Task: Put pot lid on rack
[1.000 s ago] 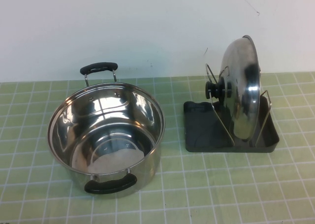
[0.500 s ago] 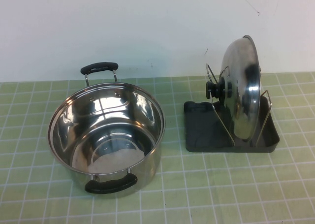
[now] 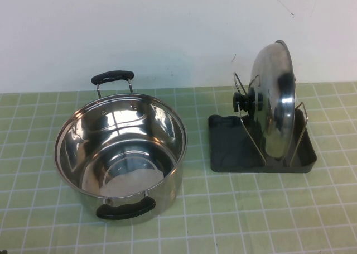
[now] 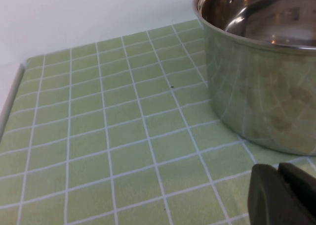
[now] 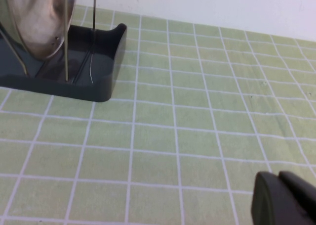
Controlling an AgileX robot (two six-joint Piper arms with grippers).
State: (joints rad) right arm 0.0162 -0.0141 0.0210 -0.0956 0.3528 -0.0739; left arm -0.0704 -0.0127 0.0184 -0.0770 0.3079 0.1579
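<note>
Though racked, lid beyond end effectors

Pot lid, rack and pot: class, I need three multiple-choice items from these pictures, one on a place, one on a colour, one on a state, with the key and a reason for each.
1. Where is the pot lid?
A. on the pot
B. upright in the rack
C. flat on the table

2. What colour are the handles of the pot?
A. black
B. red
C. silver

3. What state is the pot in?
A. covered
B. tipped over
C. open, upright

Key: 1 B, the lid stands between the wire loops. 2 A, both handles show black. 3 C, its bare inside shows. The left gripper sits beside the pot and the right gripper near the rack, each over the table.
</note>
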